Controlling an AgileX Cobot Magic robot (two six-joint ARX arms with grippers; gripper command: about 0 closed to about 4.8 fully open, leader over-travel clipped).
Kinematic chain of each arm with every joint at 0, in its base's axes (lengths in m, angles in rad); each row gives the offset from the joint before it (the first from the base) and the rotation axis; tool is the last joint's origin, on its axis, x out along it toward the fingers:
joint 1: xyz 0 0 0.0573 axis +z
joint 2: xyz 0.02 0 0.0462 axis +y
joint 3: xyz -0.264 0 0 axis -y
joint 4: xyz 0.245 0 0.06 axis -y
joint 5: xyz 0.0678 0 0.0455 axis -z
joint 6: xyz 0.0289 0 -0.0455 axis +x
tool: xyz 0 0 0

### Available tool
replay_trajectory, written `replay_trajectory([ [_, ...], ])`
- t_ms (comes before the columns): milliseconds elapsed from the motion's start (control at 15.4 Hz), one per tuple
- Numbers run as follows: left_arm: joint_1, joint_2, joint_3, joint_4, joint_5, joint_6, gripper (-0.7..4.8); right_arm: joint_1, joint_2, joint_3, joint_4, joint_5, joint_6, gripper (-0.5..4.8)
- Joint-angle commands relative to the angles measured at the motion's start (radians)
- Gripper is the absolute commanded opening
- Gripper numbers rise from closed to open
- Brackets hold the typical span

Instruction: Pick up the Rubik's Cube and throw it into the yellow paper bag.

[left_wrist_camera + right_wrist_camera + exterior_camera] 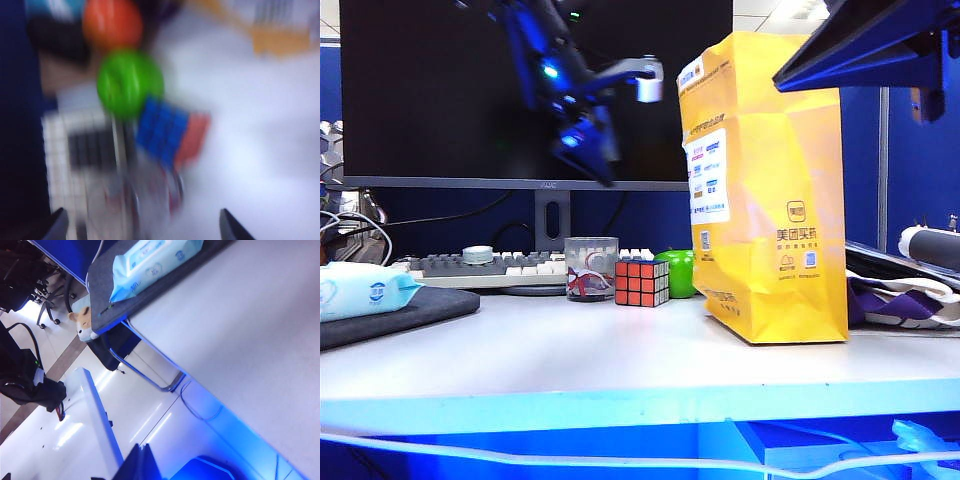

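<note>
Rubik's Cube (pixel 641 282) sits on the table (pixel 570 350), touched by neither claw. Left claw (pixel 140 225) hangs blurred above it, jaws spread wide and empty, in front of the monitor (pixel 440 90). Right claw (pixel 137 465) shows only its tips high above the table; I cannot tell its state. A glass cup (pixel 591 268) stands just left of the cube, a green apple (pixel 676 272) behind it. Right of them stands the yellow bag (pixel 770 200); its contents are hidden. It carries black Chinese characters and a white label. A wipes pack (pixel 360 290) lies far left.
</note>
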Motion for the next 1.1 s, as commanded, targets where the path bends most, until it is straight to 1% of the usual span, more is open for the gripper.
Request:
replay_trajectory([
  [65, 0.0, 0.019, 0.003, 0.067, 0.063, 0.032, 4.04, 0.001, -0.003, 0.006, 0.038, -0.004, -0.003, -0.01],
  [194, 0.012, 0.042, 0.003, 0.096, 0.092, 0.031, 4.04, 0.002, -0.003, 0.006, 0.066, -0.003, 0.001, -0.01],
  [454, 0.031, 0.116, 0.003, 0.125, 0.113, 0.048, 4.04, 0.002, -0.003, 0.006, 0.086, -0.003, 0.005, -0.01],
  [648, 0.04, 0.144, 0.003, 0.205, 0.157, 0.054, 3.96, 0.002, -0.002, 0.006, 0.098, -0.002, 0.005, -0.01],
  [778, 0.043, 0.155, 0.004, 0.241, 0.168, 0.05, 3.95, 0.002, -0.002, 0.006, 0.099, -0.003, 0.005, -0.01],
  [972, 0.043, 0.187, 0.004, 0.29, 0.164, 0.001, 3.88, 0.002, -0.001, 0.006, 0.102, 0.001, 0.005, -0.01],
  [1037, 0.043, 0.201, 0.004, 0.329, 0.162, -0.026, 3.59, 0.002, -0.001, 0.006, 0.107, 0.002, 0.005, -0.01],
  [1102, 0.042, 0.218, 0.004, 0.386, 0.162, -0.069, 3.57, 0.002, -0.001, 0.006, 0.112, 0.001, 0.005, -0.01],
])
